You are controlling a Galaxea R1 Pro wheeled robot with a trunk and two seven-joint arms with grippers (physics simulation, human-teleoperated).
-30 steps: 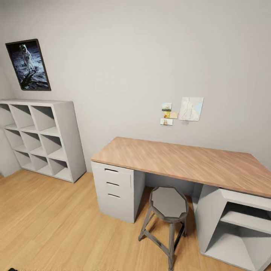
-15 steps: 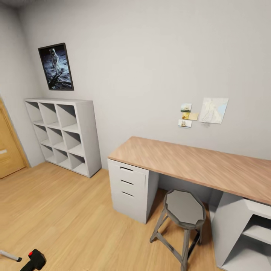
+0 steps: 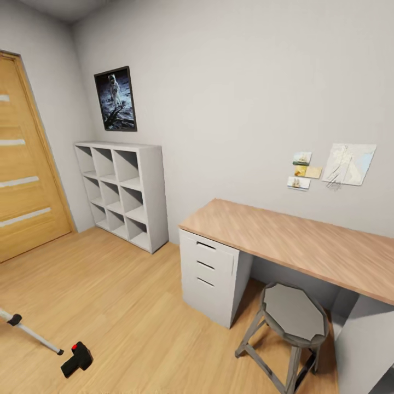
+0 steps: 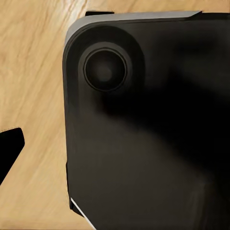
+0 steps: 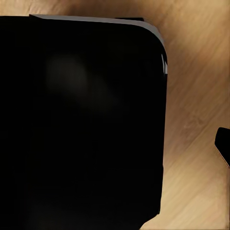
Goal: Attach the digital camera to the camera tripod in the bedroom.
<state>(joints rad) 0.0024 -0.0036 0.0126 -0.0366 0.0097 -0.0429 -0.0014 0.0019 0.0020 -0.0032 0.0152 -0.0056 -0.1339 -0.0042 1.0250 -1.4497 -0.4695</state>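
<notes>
Head view: one digital camera (image 3: 76,358) beside one tripod leg (image 3: 30,331).

Desk corner and wall furnishings along a grey wall

A wood-topped desk (image 3: 306,241) is standing against the wall, a white drawer unit (image 3: 210,276) sitting under its near end and a grey stool (image 3: 293,314) standing just beside that. Small cards (image 3: 302,171) and a map sheet (image 3: 347,164) are hanging above the desk. A white cube shelf (image 3: 123,191) is standing under an astronaut poster (image 3: 115,99), near an oak door (image 3: 24,164).

Home bedroom – oak door (image 3: 24,158), cube shelves (image 3: 121,191), desk (image 3: 295,241) (stool (image 3: 293,314) beneath), wall poster (image 3: 116,99)
</notes>
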